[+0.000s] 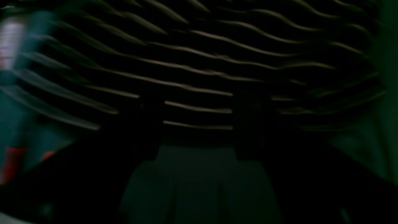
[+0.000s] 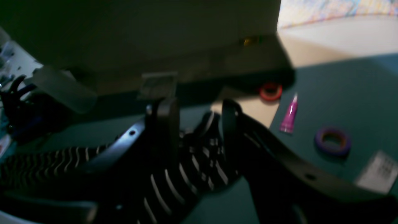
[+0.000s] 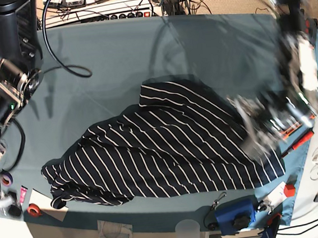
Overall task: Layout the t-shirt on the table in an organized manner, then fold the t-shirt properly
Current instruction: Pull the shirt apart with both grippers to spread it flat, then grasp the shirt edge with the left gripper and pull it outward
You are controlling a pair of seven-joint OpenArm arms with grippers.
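**A:** The t-shirt (image 3: 167, 146) is seen lying across the middle of the table (image 3: 114, 61), opened out but rumpled. One end is bunched near the table's front left corner in the base view, and an upper edge is turned over on itself.

**B:** So the laying-out can be judged only partly done. The cloth has not been smoothed or squared, and no fold has been made.

**A:** Agreed, all the folding is left. Now the left gripper (image 1: 199, 115): it is shown blurred over the shirt's right-hand edge in the base view. Its jaws are spread, and stripes are seen between them.

**B:** Nothing is seen to be pinched there. And the right gripper (image 2: 196, 118)?

**A:** It is also held apart. Striped fabric is bunched between and below the fingers (image 2: 163, 124), close to the table edge. Whether the cloth is touched cannot be told.
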